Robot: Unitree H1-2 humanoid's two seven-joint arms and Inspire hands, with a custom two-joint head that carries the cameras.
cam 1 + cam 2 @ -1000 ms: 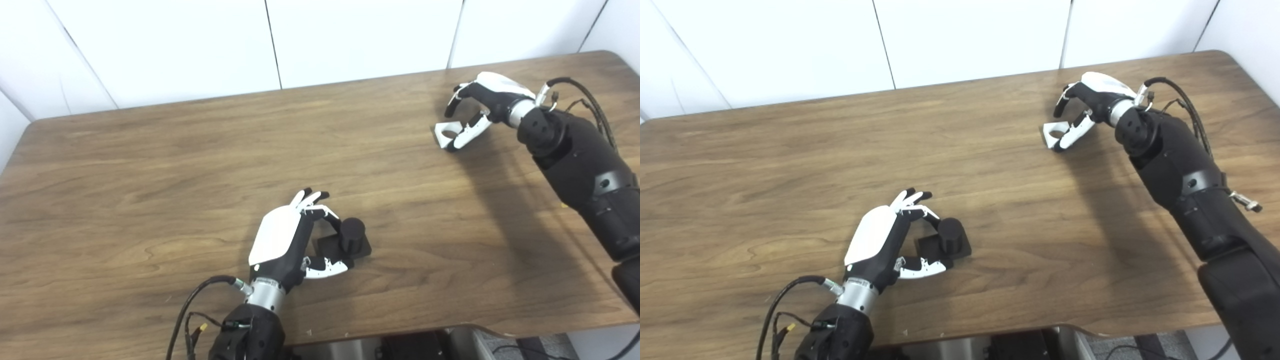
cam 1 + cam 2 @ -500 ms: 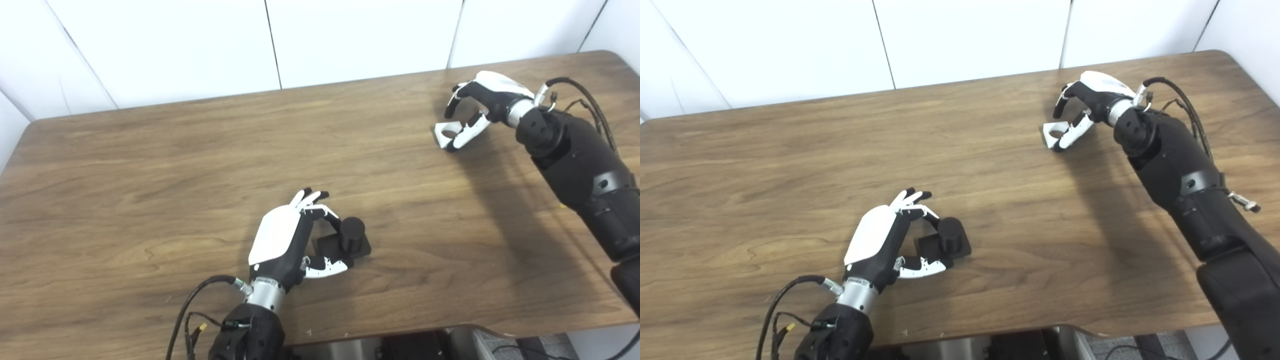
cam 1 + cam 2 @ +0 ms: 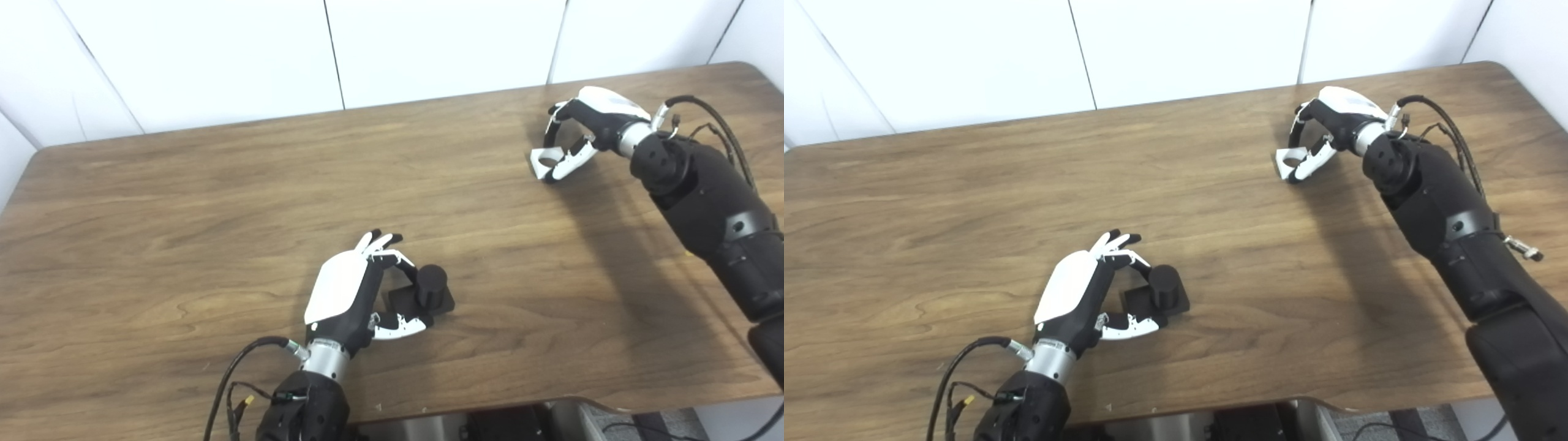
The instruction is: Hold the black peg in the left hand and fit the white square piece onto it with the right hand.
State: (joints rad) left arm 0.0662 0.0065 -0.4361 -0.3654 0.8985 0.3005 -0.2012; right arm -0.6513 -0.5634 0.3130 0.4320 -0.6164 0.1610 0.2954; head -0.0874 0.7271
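Observation:
The black peg (image 3: 432, 283), a short cylinder on a square black base, stands on the wooden table (image 3: 184, 214) near the front middle. My left hand (image 3: 344, 293) is wrapped around it from the left, with fingers at the base's far side and the thumb along its near edge. At the far right, the white square piece (image 3: 542, 160), which has a round hole, rests at the table surface. My right hand (image 3: 1338, 116) is over it, its fingers curled down onto the far edge and the thumb pressed on the near side.
The table's rounded right corner and right edge lie just beyond my right arm (image 3: 710, 196). A white panelled wall runs behind the table's back edge. Loose cables (image 3: 236, 380) hang at my left wrist by the front edge.
My right hand's fingers have curled a little further closed at the white piece, and the piece has shifted slightly. My left hand and the peg have stayed still.

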